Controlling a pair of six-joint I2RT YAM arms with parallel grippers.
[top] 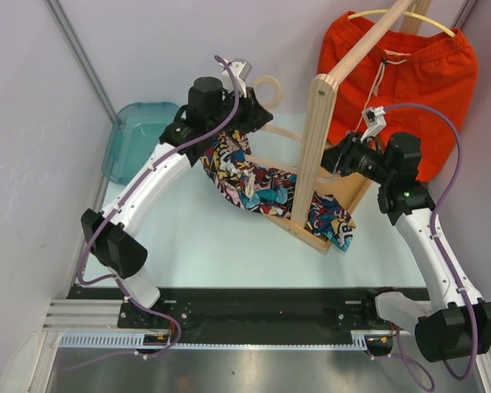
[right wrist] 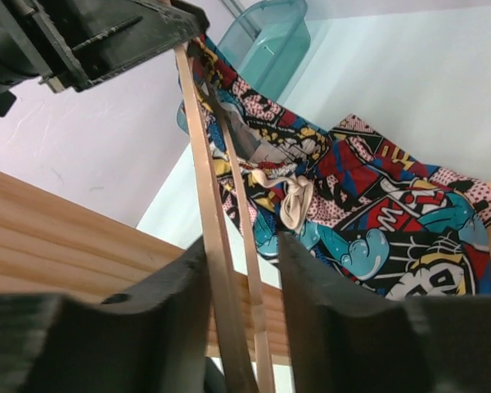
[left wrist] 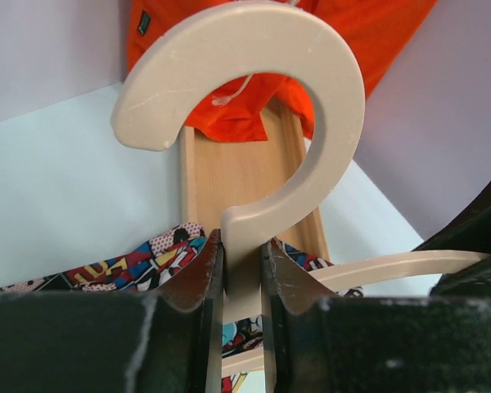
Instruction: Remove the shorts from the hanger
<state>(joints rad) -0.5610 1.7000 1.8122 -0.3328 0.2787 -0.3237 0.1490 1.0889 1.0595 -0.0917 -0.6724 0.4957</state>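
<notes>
**mk_bench:** Top view first. The left gripper [top: 252,105] is up at the hook end of a cream hanger [top: 283,133]. The comic-print shorts [top: 250,180] sag from it onto the table [top: 196,237], and their far end lies over the base of the wooden rack [top: 315,147]. The orange shorts [top: 425,82] hang off the rack's top rail, back right. The right gripper [top: 337,160] sits just beside the rack's upright, pointing left. There's a teal bin [top: 131,139] far left. Can't read either set of jaws from up here though.

**rigrat:** Left wrist cam sorts that one out. Both fingers [left wrist: 198,274] are pressed flat on the hanger's neck right under the hook, so it's clamped. You also get the orange shorts behind the hook and a strip of comic print low down.

**mk_bench:** And the right wrist?

**rigrat:** It's the only view that shows the hanger's thin bars running between the right fingers [right wrist: 327,311]. The jaws are apart and straddle the bars. One bar runs right alongside one finger, with a clear gap to the other finger, so it's not gripping. The comic-print shorts bunch on the bars beyond, with a white drawstring [right wrist: 295,196] knotted in the middle.
</notes>
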